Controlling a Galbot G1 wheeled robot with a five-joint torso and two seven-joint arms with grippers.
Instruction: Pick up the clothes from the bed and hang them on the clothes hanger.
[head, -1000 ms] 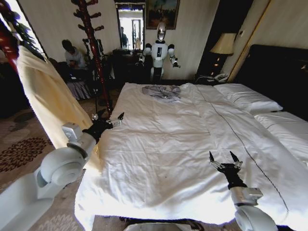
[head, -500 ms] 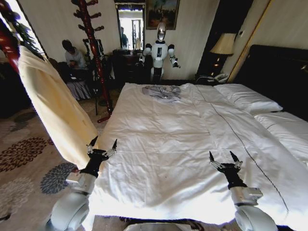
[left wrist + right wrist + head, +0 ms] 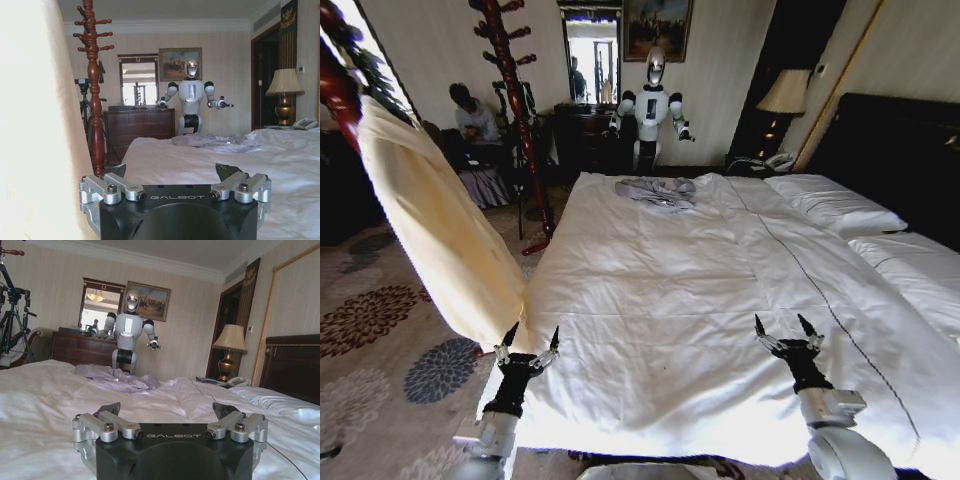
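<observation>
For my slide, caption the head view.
Cream shirt hangs left of bed; both open pincers, left and right, empty.

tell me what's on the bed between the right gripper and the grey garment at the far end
Nothing: in the head view the stretch from the right gripper to the grey garment is bare white duvet on the bed; the right wrist view agrees.

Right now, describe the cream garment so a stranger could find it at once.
Start at the big white bed and look off its left side, above the patterned carpet. The cream garment hangs there in one long slanting sheet, unlike the small grey-blue garment lying crumpled on the bed's far end.
</observation>
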